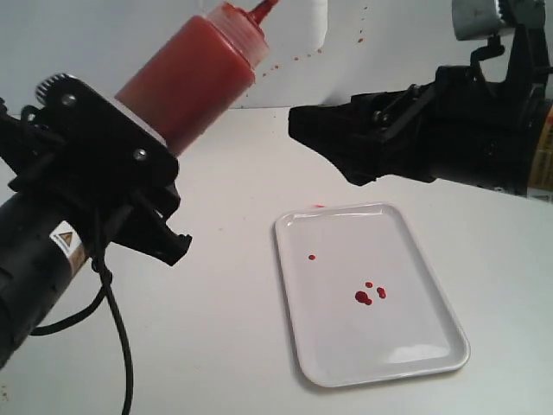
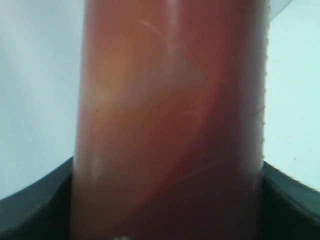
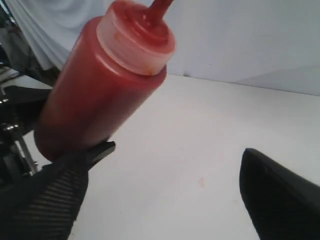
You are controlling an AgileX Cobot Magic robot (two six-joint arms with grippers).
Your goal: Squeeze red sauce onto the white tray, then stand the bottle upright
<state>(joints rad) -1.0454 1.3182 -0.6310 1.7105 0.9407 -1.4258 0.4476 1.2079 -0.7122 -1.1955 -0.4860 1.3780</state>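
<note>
bottle (image 1: 194, 73): red-filled, tilted nozzle-up, in left gripper (image 1: 143, 143)
red sauce (image 1: 364, 297): small drops mid-tray
white tray (image 1: 346, 242): flat, below right gripper (image 1: 328, 151)

The tray (image 1: 302, 363) is lying on the table (image 1: 225, 328) at the near right, with sauce drops (image 1: 367, 296) sitting near its middle and one lying further left. The bottle (image 1: 194, 82) is hanging above the table at the far left, leaning right, its base sitting in the left gripper (image 1: 143, 143). The right gripper (image 1: 324, 149) is hovering right of the bottle, apart from it, beyond the tray's far edge.
</note>
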